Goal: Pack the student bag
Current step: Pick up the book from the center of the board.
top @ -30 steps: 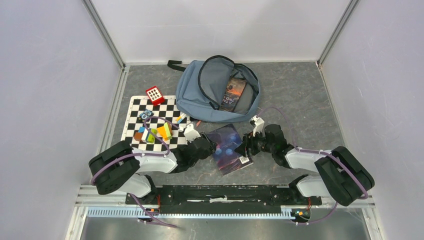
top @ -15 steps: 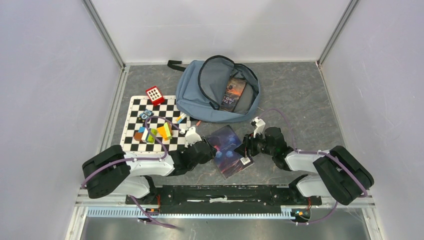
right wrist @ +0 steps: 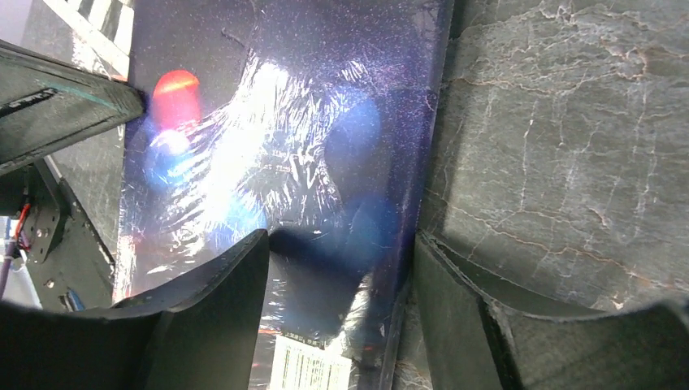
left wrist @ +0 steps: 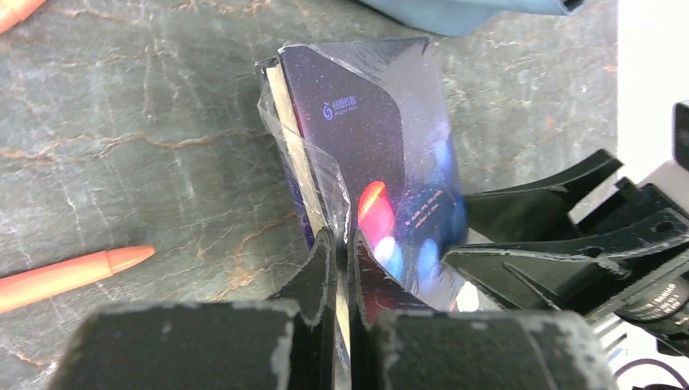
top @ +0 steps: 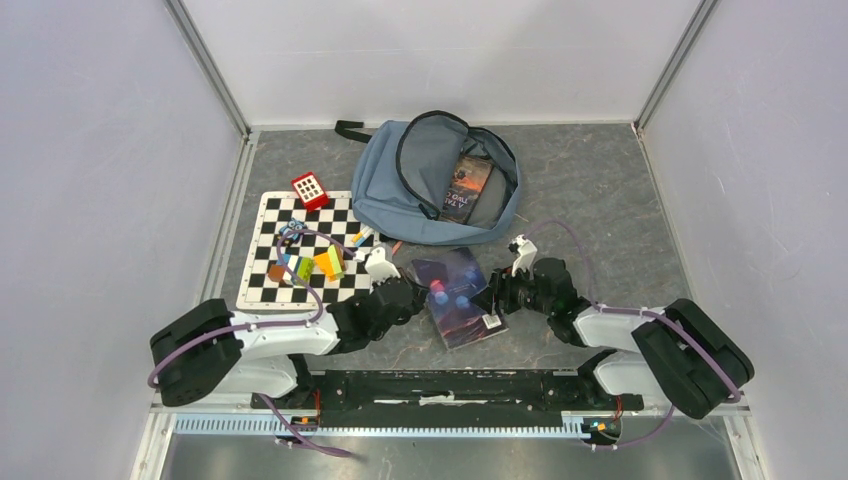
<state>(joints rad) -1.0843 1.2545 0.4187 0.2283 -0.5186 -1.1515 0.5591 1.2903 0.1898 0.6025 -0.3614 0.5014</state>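
Seen from the top, the student bag (top: 400, 190) lies at the far middle of the table (top: 620, 200). Its main compartment is unzipped and gapes upward, with an orange-brown book (top: 468, 188) already inside. It is soft, light fabric that will likely sag and slide if pushed, so I judge the firmer zipped rim of the opening, or the black strap at its top, the sound places to take hold. Anything going in should pass through the mouth rather than press on the cloth. Near it, on the arms' side, lies a dark book (top: 455, 300), between the left gripper (top: 410, 290) and the right gripper (top: 497, 293). A chequered mat (top: 262, 225) with small toys sits to the left. From up here neither gripper's spacing can be read. The left wrist view supplies that for its own arm. The left fingers are pressed together on one edge of the dark book, which is sealed in glossy film and tilts with that edge off the table. I cannot tell whether they pinch the cover or only the film, and the film looks slippery. This view also shows an orange pen (left wrist: 73, 272) lying on the table beside the book. The right wrist view shows what neither of the others does. The right gripper stands wide, one finger over the cover and the other over bare table, straddling the book's edge and closed on nothing.
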